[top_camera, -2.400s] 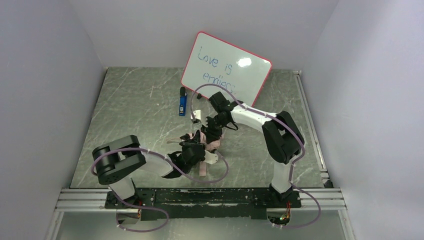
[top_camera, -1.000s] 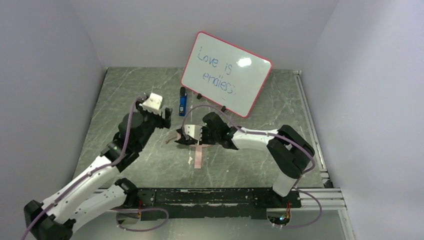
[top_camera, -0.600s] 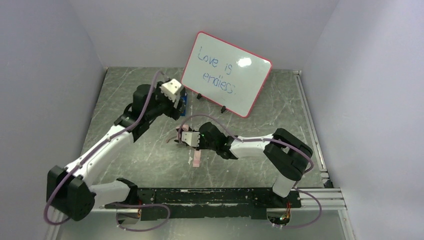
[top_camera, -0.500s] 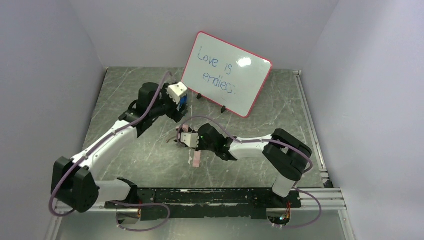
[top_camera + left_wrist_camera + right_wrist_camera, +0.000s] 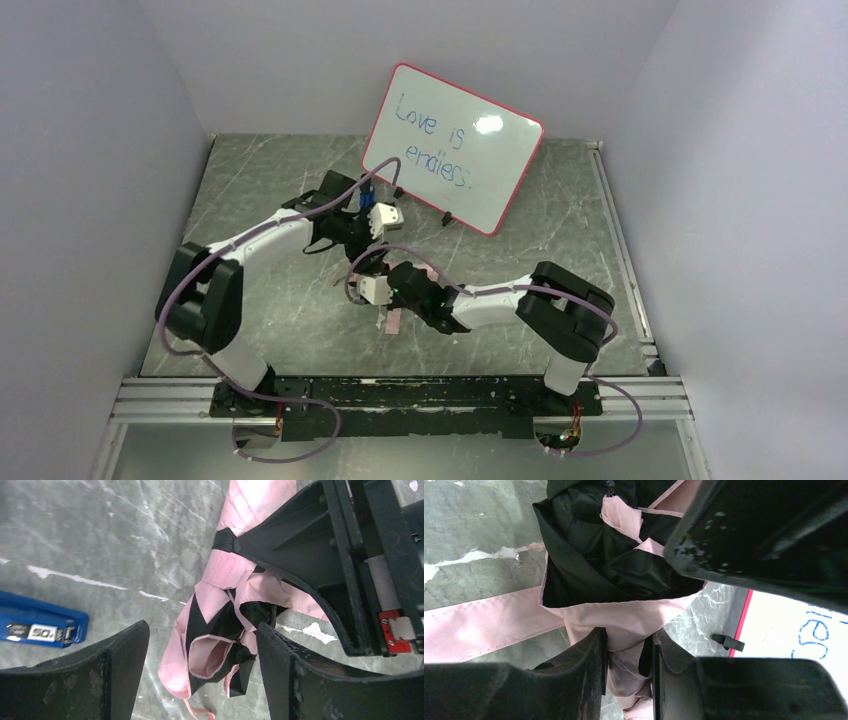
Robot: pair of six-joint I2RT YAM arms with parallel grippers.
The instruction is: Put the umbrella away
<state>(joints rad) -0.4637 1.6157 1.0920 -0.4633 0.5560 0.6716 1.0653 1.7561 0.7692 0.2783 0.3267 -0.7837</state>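
look: umbrella (image 5: pixel 215 630) is a crumpled bundle, thin pale pink fabric over black folds; shaft and handle not visible
axis: no clear long axis in the bundle; its flat pink strap (image 5: pixel 393 320) runs toward the near edge
where: mid table (image 5: pixel 250 200), in front of the whiteboard (image 5: pixel 455 145), blue object (image 5: pixel 40 627) nearby
right gripper (image 5: pixel 629 642): clenched on the pink fabric
left gripper (image 5: pixel 200 655): spread wide over the bundle, holding nothing
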